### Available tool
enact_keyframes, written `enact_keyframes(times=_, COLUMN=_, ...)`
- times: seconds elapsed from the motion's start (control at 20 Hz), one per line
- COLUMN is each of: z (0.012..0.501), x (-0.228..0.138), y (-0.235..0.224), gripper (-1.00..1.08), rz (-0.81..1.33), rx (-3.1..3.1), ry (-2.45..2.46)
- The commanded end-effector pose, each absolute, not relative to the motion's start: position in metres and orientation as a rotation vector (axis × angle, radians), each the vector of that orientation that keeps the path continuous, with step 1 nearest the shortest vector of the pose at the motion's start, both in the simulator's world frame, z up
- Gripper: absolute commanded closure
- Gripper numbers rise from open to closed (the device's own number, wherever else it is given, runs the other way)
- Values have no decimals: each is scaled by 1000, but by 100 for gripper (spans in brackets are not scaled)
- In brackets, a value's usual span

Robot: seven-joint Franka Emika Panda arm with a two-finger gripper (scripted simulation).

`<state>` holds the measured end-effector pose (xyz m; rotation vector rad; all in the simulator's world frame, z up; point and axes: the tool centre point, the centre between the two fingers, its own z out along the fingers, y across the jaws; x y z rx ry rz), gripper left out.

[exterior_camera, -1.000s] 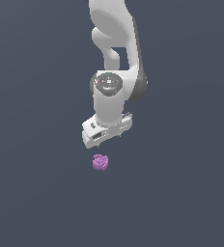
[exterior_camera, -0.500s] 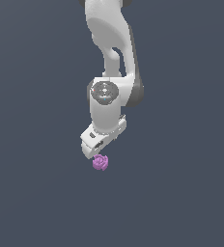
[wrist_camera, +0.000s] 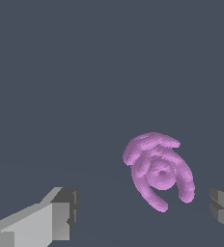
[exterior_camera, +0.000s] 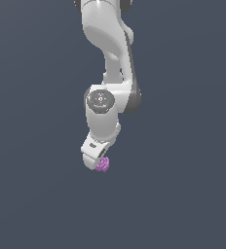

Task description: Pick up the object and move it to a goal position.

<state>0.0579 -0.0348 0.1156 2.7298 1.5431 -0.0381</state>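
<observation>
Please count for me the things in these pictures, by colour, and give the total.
Purple: 1, the object
White: 1, the arm with its pincer
Total: 2

Since the earlier exterior views the arm is lower: a second ago the tool (exterior_camera: 96, 156) hangs clear above the object (exterior_camera: 103, 165), half a second ago it is just over it, and now its tip sits right at the object, hiding part of it. The wrist joint is also lower in the picture, and the tool is now level with the object, which lies between its spread fingers (wrist_camera: 56, 217) in the wrist view.
</observation>
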Motion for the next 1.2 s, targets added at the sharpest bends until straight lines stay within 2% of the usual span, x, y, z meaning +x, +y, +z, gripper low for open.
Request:
enact_keyframes(times=0.0, z=112, x=62, y=-38, gripper=-92, rz=-32, rx=2679, ry=1632)
enact_keyframes(times=0.55, z=99, x=76, y=-49, gripper=-92, rz=-9, rx=2479, ry=1929)
enact_keyframes(times=1.15, z=95, x=81, y=-53, gripper=-92, rz=-1, rx=2408, ry=2018)
